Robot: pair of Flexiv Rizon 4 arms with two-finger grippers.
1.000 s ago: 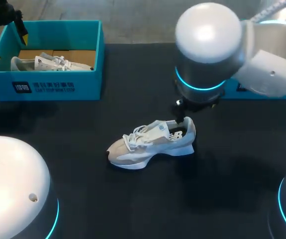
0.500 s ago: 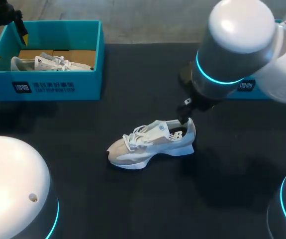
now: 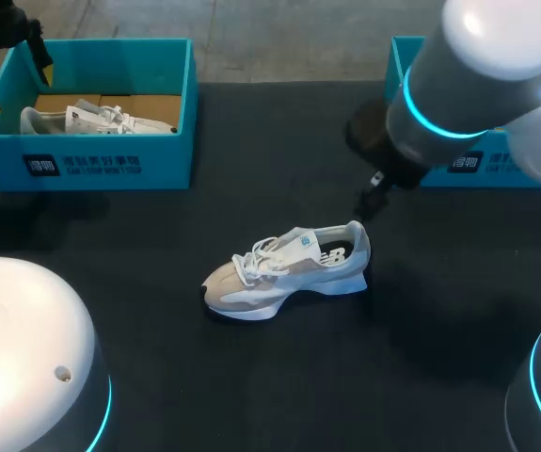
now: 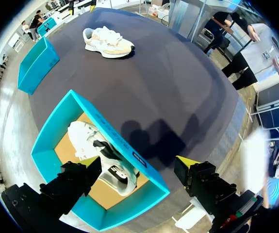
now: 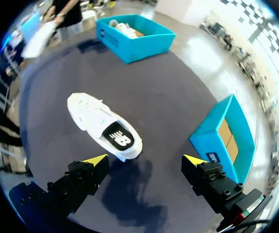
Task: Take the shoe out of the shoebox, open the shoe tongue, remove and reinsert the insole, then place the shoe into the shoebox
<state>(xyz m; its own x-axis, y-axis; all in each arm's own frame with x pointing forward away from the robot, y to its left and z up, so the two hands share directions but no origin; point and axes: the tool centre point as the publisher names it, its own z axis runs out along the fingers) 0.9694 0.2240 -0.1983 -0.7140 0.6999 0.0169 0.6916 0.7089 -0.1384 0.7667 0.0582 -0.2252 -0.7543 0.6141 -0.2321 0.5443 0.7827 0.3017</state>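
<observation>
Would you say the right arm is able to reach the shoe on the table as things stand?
Probably yes: the right gripper hangs open close to the heel of the shoe, with nothing between them.

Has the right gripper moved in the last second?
Yes. The right gripper has pulled back from the heel of the shoe toward the box at far right; the shoe stays put.

Right arm (image 3: 482,75), upper right of head view: white rounded housings, dark grey collar, cyan light ring. Left arm (image 3: 25,348), lower left: white dome, cyan ring. Left gripper (image 4: 141,165), right gripper (image 5: 145,160): black blocky fingers, yellow wedge tips.
</observation>
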